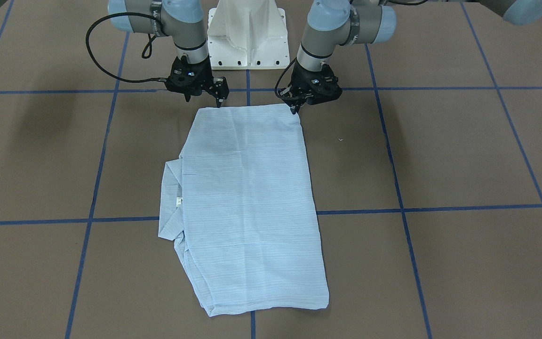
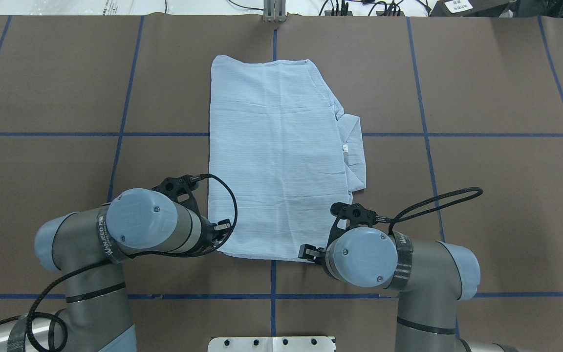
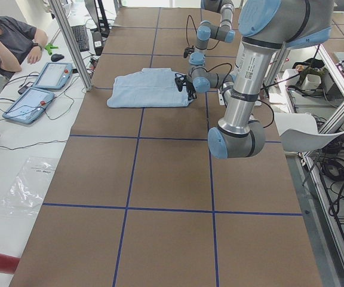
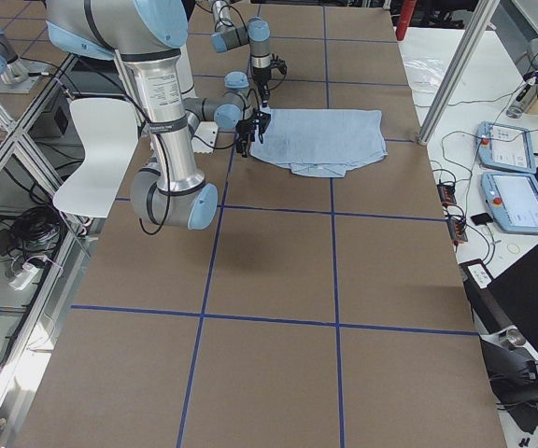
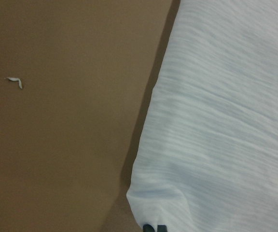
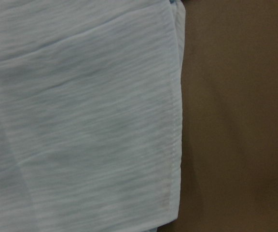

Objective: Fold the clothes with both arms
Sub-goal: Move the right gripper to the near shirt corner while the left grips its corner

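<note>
The shirt lies nearest the front-facing camera. It is a pale-blue striped garment, folded into a long panel and flat on the brown tabletop. One short end points toward that camera and the other toward the robot's white pedestal base. The collar sticks out from the long side on the robot's right, with a small white tag beside it. Blue tape lines cross the tabletop, and the shirt covers one crossing.

The left gripper sits at the shirt's near-robot corner on the robot's left. In the left wrist view its two fingertips are almost together right at the cloth's edge. Whether any fabric is pinched between them cannot be told. A tiny white scrap lies on the bare tabletop, apart from the shirt.

The right gripper points down at the other near-robot corner, touching or just above it. The right wrist view shows only the shirt's hemmed edge and the tabletop, but that gripper is wide open.

A seated person is at the white desk beyond the tabletop.
</note>
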Controlling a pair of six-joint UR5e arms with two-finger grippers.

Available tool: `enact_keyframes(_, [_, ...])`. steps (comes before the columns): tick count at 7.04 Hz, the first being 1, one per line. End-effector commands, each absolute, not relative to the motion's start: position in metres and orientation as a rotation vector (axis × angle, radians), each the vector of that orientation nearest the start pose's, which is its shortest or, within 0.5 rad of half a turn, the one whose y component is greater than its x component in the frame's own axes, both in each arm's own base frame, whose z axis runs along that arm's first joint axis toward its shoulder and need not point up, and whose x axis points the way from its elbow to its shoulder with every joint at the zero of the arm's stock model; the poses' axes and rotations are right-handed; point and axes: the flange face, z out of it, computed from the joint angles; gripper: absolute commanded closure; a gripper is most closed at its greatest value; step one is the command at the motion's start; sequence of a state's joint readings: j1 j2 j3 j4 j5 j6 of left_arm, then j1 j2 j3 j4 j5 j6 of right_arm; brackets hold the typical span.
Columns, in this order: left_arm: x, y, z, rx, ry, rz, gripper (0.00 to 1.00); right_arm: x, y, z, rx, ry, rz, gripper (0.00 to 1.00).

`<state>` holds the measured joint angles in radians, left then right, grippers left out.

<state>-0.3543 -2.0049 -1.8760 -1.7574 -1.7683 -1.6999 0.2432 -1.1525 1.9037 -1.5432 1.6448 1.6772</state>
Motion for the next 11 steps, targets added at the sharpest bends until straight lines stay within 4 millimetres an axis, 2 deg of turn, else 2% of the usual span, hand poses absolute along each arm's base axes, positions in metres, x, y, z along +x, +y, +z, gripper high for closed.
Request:
enact_keyframes(1, [0.53,-0.317,0.263,-0.078,0.942,-0.356,1.0,-0.549,-0.274,0.283,-0.019,-0.79,0.343,0.0])
enact_keyframes(3, [0.531,-0.317,0.264,-0.08,0.943,-0.354,1.0,-0.548,-0.28,0.283,-0.041,-0.79,0.416,0.0])
enact_keyframes(7, [0.533,-0.317,0.267,-0.078,0.939,-0.354,1.0,-0.571,-0.284,0.283,-0.049,-0.774,0.425,0.0])
enact_keyframes(11, [0.532,-0.317,0.266,-0.078,0.94,-0.354,1.0,-0.578,-0.271,0.286,-0.057,-0.759,0.403,0.0])
